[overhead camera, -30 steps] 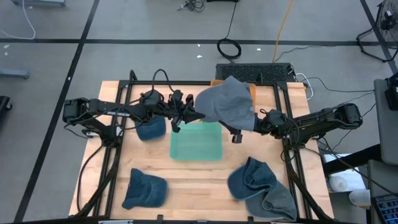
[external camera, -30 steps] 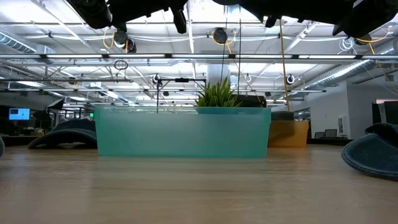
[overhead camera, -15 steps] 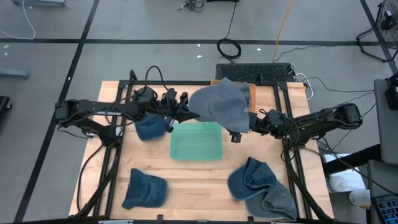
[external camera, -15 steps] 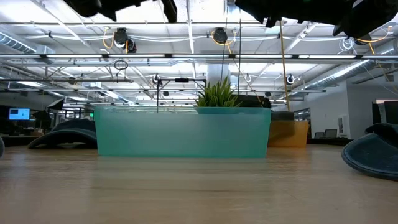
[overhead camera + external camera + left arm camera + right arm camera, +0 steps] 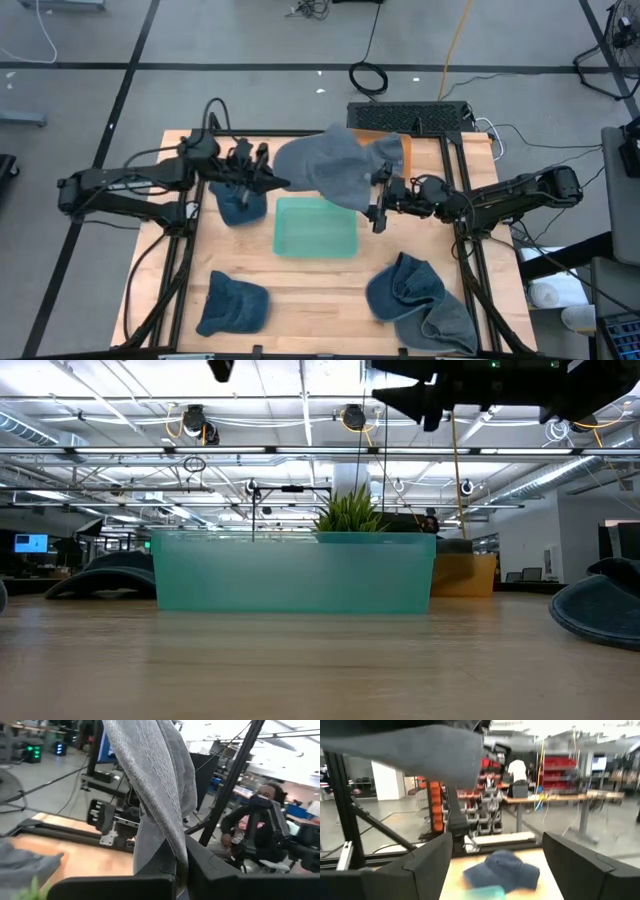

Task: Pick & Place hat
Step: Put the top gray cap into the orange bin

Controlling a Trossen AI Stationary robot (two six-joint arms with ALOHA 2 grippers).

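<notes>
A grey knitted hat [image 5: 335,172] hangs in the air over the far edge of the green tray [image 5: 315,230]. My left gripper [image 5: 272,183] is shut on the hat's left end. My right gripper [image 5: 378,208] stands open under the hat's right end, with nothing between its fingers. In the right wrist view the hat [image 5: 405,745] passes above the open fingers [image 5: 422,865]. The low view shows the tray [image 5: 295,572] standing on the table, with the arms dark at the top. My left gripper pinches an edge of the grey hat [image 5: 175,862] between its two shut fingers. The fingers lie level and come from the table's left. The hat is lifted clear of the table and stretches away toward the right arm. My right gripper is open; whether the hat's right end rests on it, I cannot tell.
A blue hat [image 5: 240,207] lies under my left arm and another [image 5: 232,305] at the near left. A blue and grey heap of hats [image 5: 415,300] lies at the near right. An orange box [image 5: 402,150] stands at the far edge.
My left gripper has gone toward the table's left edge and up, staying shut on the grey hat. The hat has been drawn leftward with it, off my right gripper, which has sunk a little.
</notes>
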